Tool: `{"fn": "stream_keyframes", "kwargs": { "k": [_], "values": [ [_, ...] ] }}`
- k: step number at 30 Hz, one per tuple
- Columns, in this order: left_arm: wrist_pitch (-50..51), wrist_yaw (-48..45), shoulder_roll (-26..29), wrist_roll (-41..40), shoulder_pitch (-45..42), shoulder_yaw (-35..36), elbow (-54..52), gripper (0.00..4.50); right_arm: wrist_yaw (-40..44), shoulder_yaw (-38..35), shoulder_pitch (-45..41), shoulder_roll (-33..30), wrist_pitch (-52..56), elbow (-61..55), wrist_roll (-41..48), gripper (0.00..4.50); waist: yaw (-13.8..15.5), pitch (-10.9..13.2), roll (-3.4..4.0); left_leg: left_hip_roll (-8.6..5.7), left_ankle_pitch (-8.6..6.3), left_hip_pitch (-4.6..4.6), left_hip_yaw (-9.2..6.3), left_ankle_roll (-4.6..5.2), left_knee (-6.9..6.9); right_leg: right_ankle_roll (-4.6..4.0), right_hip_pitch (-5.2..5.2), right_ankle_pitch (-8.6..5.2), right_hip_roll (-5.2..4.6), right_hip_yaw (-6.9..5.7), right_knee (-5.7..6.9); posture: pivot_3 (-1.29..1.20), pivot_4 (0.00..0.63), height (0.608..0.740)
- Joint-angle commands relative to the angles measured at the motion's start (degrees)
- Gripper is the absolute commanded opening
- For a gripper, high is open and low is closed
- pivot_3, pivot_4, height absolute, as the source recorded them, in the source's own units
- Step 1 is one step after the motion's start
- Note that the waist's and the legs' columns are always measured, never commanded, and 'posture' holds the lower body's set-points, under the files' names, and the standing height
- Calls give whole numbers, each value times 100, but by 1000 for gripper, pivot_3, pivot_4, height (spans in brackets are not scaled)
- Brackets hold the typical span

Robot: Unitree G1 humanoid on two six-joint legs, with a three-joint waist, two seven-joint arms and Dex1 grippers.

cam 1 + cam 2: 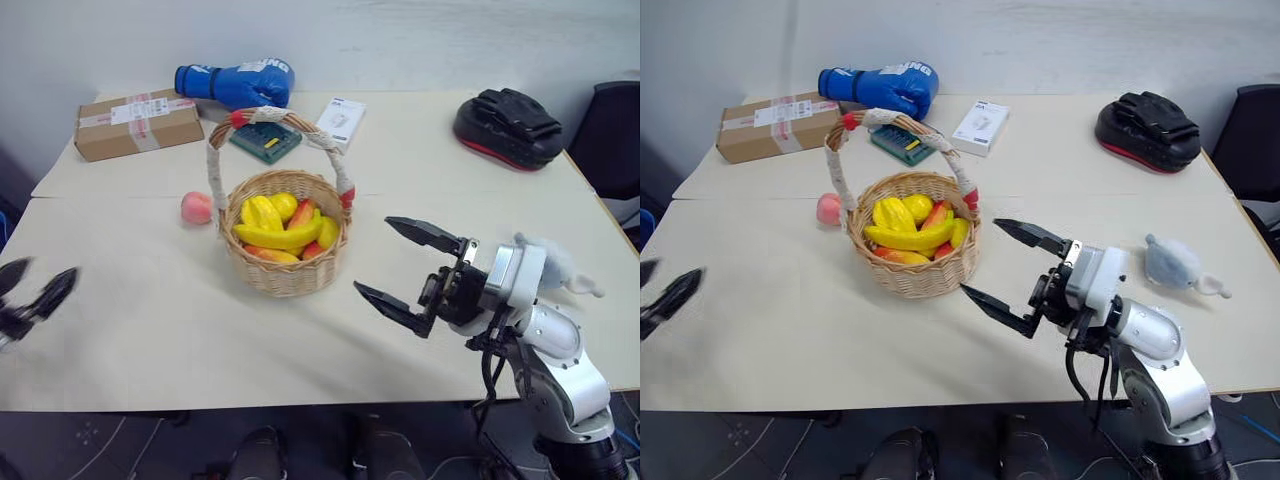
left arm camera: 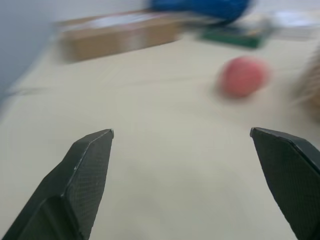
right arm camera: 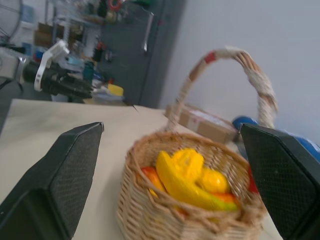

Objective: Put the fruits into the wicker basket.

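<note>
On the surface (image 1: 150, 330), peach (image 1: 197, 207): outside wicker basket (image 1: 285, 270), ahead-right of my left hand (image 1: 28, 300), spread wide, empty; right hand (image 1: 410, 270) farther, also wide.

Illumination is even, diffuse and bright; shadows on the worktop (image 1: 150, 320) are soft and faint, with no glare. The left gripper (image 1: 30, 297) at the frame's left edge is motion-blurred. In the left wrist view, the peach (image 2: 243, 76) and cardboard box (image 2: 117, 32) are smeared; in the right wrist view, background clutter is defocused.

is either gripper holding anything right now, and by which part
Nothing is held. The left gripper and right gripper both stand open and empty.
</note>
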Motion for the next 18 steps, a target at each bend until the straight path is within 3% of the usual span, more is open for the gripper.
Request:
{"fn": "stream_keyframes", "kwargs": {
  "k": [1, 6, 10, 13, 18],
  "values": [
    [-231, 24, -32, -162, 224, 416, -64, 4446, 22, -81, -147, 6, -49, -110, -7, 4500, 73, -6, -18, -1, -3, -4, -5, 3, 1, 0, 1, 0, -3, -7, -6, 0, 150, 740],
    [200, 31, -44, -428, -35, 72, -521, 4446, 57, -43, -76, 0, -81, -190, -70, 4500, 186, -23, -44, -3, -20, -6, -33, -25, 3, -6, 6, 5, -32, -12, -28, 0, 150, 740],
    [741, 227, 142, -203, -1364, -1188, -764, 4446, -38, -99, -129, 36, -98, -172, -154, 4500, 229, -24, -46, -18, -6, -9, -33, -19, 3, -2, 20, 17, -45, -12, -17, 0, 150, 740],
    [845, 126, 173, 221, -2591, -2184, -264, 4446, -40, -81, -154, 57, -127, -113, -213, 4500, 250, -25, -47, -26, 5, -12, -23, -18, 3, 7, 18, 27, -27, -32, -16, 0, 150, 740],
    [143, 240, -128, 1252, -4857, -3406, 1715, 4446, -262, -194, -46, 58, -96, -158, -406, 4500, 125, -28, -52, -35, 30, -26, 20, -23, 3, 15, -2, 32, 29, -23, -21, 0, 150, 740]
  ]
}}
